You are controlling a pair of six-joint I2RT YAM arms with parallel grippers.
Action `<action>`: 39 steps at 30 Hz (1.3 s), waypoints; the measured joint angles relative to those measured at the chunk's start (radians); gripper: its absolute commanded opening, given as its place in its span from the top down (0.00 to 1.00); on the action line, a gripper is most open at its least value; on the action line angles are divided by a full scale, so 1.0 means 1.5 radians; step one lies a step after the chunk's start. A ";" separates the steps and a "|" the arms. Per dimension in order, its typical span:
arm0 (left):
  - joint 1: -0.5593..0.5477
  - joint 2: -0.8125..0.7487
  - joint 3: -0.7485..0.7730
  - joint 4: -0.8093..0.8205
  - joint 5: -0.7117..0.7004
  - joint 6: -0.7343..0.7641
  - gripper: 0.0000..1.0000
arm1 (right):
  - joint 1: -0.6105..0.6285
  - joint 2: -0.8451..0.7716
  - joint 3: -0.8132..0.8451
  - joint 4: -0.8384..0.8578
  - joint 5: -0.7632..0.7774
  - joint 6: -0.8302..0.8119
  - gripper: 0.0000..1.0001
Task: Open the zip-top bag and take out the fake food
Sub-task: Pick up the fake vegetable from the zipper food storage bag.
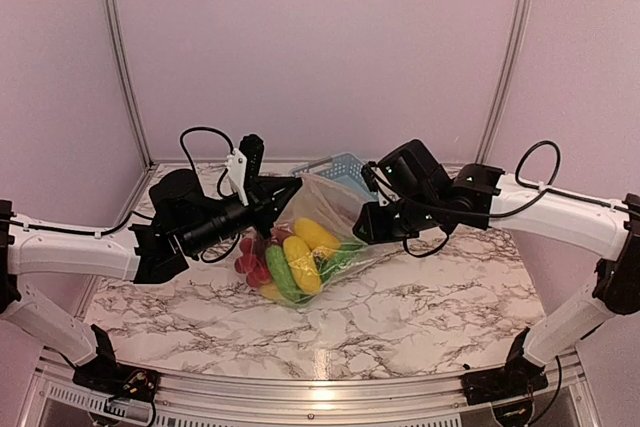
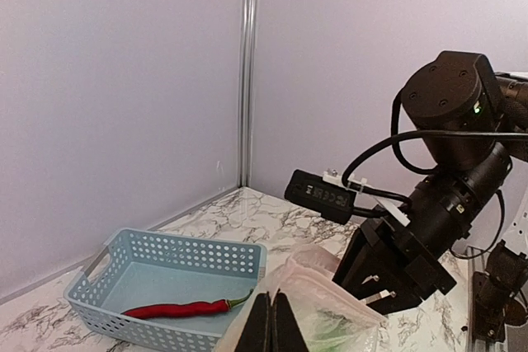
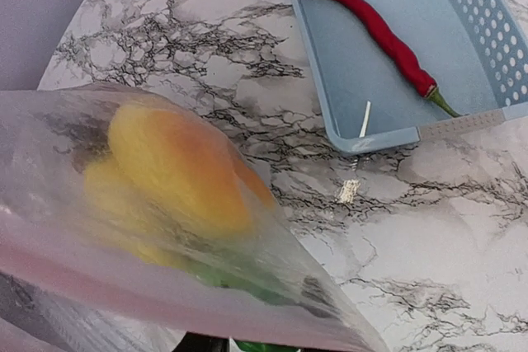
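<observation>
The left gripper (image 1: 288,187), fingers pressed together, pinched the left edge of the zip-top bag (image 1: 325,209). The bag was slung between the arms over the middle of the marble table (image 1: 430,312), the fake food (image 1: 300,265) bunched in its near, lower end. Just beyond, a blue basket (image 1: 342,164) held a red chilli (image 2: 177,309). The right gripper (image 1: 368,219) was clamped on a green toy vegetable at the bag's right edge.

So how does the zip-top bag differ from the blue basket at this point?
The zip-top bag is clear, soft plastic; the basket is blue, rigid and perforated. The bag is held by the left end effector, and the right end effector holds a green toy vegetable in it; the basket sits on the table. The bag is packed with fake food; the basket holds only one red chili. Both contain toy produce.
</observation>
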 measured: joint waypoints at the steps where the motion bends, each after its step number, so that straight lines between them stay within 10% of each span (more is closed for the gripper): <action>1: 0.000 -0.002 0.000 -0.005 -0.017 0.000 1.00 | 0.000 0.000 0.006 0.000 0.000 -0.004 0.89; 39: 0.092 -0.065 -0.043 -0.090 -0.140 -0.056 1.00 | 0.004 0.017 0.300 -0.033 0.077 -0.197 0.98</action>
